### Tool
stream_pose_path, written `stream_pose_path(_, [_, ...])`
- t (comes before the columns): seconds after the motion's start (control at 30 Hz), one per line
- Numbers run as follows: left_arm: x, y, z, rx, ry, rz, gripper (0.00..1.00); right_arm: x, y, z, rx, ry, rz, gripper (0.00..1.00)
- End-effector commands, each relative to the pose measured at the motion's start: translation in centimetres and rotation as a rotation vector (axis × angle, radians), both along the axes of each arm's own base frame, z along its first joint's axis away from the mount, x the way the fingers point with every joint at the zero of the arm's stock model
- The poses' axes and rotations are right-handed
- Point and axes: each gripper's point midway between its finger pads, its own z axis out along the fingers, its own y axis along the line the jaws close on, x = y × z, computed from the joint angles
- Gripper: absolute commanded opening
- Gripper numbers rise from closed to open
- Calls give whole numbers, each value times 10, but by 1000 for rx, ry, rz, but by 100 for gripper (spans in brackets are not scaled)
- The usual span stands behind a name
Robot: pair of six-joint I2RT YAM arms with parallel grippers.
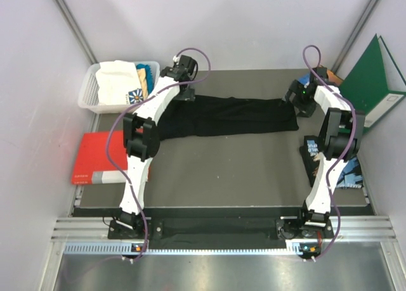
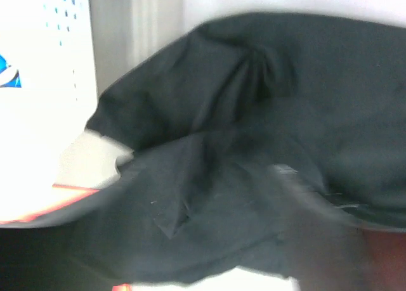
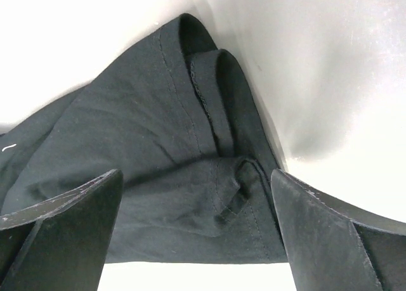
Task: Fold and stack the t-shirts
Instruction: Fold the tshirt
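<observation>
Risk noted: the black t-shirt (image 1: 235, 115), lying folded as a strip across the upper middle of the desk (image 1: 222, 170), is being exposed to unfolding should a finger snag an end. The right hand (image 3: 195, 177) is being held wide open over the upper-right end, gripping nothing. The left hand (image 1: 184, 88) is being shown too blurred; whether it is opening cannot be told.

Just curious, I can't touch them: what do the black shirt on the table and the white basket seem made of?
The long black cloth t-shirt looks like soft matte fabric, perhaps cotton: it creases and shows stitched hems. The white slotted basket looks like rigid moulded plastic, going by its thin perforated walls.
</observation>
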Motion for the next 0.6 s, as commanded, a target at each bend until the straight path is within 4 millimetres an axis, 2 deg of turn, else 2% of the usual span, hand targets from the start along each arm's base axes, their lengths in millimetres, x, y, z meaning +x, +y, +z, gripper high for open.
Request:
stream_pose_path(0.0, [34,5,-13,43,-70,59,99,3,6,24,-8,-77,41,100])
stream_pose_path(0.07, [38,11,-8,62,-101,81,99,0,13,26,-4,-94,58,100])
stream_pose_path(0.1, [37,9,10,46,-135,75,99,4,16,30,-4,-122,67,100])
stream_pose_path(0.13, [37,6,16,20,-153,61,99,3,22,35,-6,-137,88,100])
stream_pose_path(0.17, [26,6,2,18,-118,47,99,4,24,37,-21,-150,108,100])
stream_pose_path(0.2, [29,2,29,-29,-192,38,99,5,27,39,-32,-156,125,100])
stream_pose_path(0.23, [24,-1,30,-55,-191,27,99,9,33,44,-54,-167,151,100])
stream_pose_path(0.27, [14,-1,22,-54,-166,24,99,10,35,45,-86,-171,182,100])
stream_pose_path(0.3, [9,1,31,-66,-173,36,99,8,37,44,-108,-150,200,100])
stream_pose_path(0.37, [-3,3,28,-54,-150,36,99,14,47,50,-151,-162,242,100])
stream_pose_path(0.4, [-7,6,37,-51,-167,54,99,14,48,50,-156,-156,249,100])
stream_pose_path(0.43, [-10,7,38,-38,-167,60,99,16,64,54,-159,-169,279,100])
stream_pose_path(0.47, [-14,10,37,-12,-170,73,99,17,67,55,-160,-175,286,100])
stream_pose_path(0.57, [-18,9,51,-14,-202,74,99,18,80,53,-151,-180,308,100])
